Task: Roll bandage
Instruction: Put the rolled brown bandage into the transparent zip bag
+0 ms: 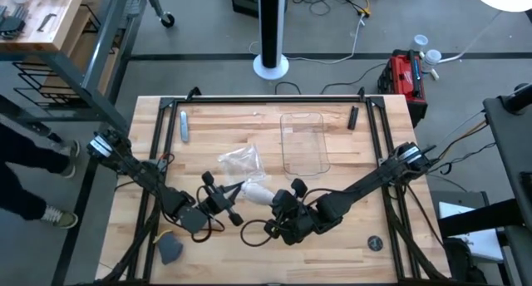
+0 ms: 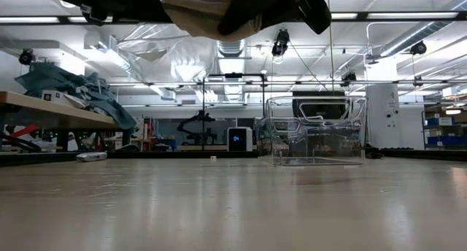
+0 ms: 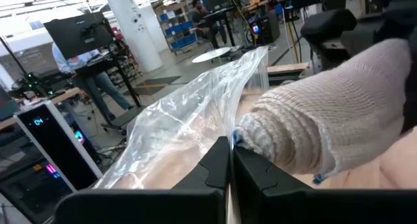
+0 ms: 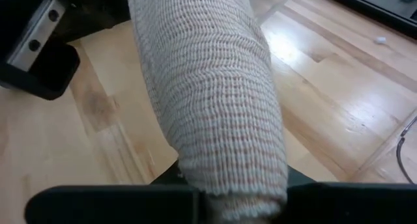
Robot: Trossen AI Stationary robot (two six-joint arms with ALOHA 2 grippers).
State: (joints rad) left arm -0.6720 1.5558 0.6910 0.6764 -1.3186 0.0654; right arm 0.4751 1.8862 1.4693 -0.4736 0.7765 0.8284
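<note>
The bandage is being held up above the table, near the middle and a bit toward six o'clock. It is already looking like a fat little roll, so most of the rolling seems done; any loose tail left cannot be seen. One end is being squeezed by the right gripper, whose fingers are closed on the roll. The other end is being met by the left gripper, with its fingers pressed together, and only a tiny bit pinched, if any. The cloth is soft, whitish and bumpy like knitting. A crinkly clear wrapper is held up by the left gripper toward eleven o'clock of it, and a clear box is toward one o'clock.
</note>
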